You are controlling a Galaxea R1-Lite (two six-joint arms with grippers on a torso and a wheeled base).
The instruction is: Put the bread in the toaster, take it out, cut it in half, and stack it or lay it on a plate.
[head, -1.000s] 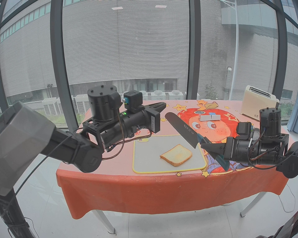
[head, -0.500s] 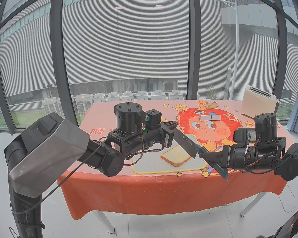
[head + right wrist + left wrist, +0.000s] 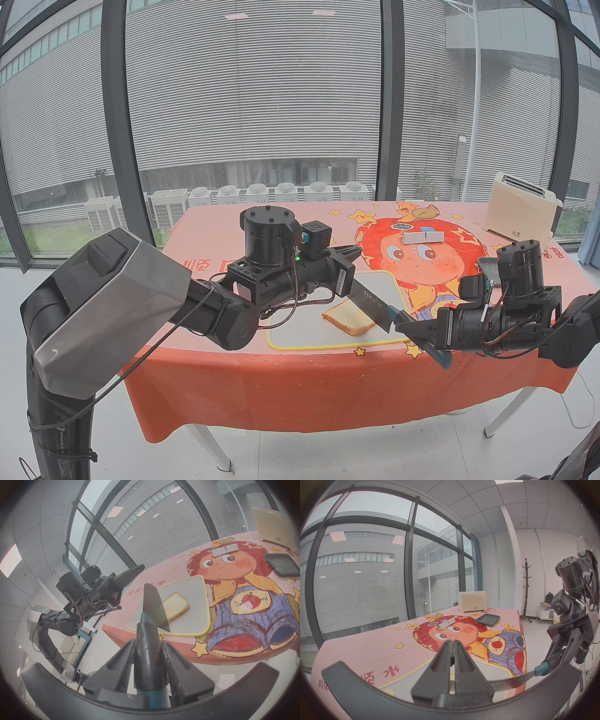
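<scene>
Here the bread (image 3: 178,605) lies flat on the grey board (image 3: 195,605), which sits by the front edge of the surface (image 3: 206,250), about midway along it. The right claw (image 3: 149,644) is clamped on the handle of the knife (image 3: 152,611) and hangs just off the front edge. The blade slants up and inward over the bread, with its lower edge close to the slice; I cannot tell whether the two touch. The left claw (image 3: 452,644) has its fingers pressed together with nothing between them. It hangs above the board, with its tips just beside the far end of the blade. The toaster (image 3: 520,215) stands at the far right corner of the surface. A dark plate (image 3: 282,564) lies near the right edge, in front of the toaster and well apart from the board.
</scene>
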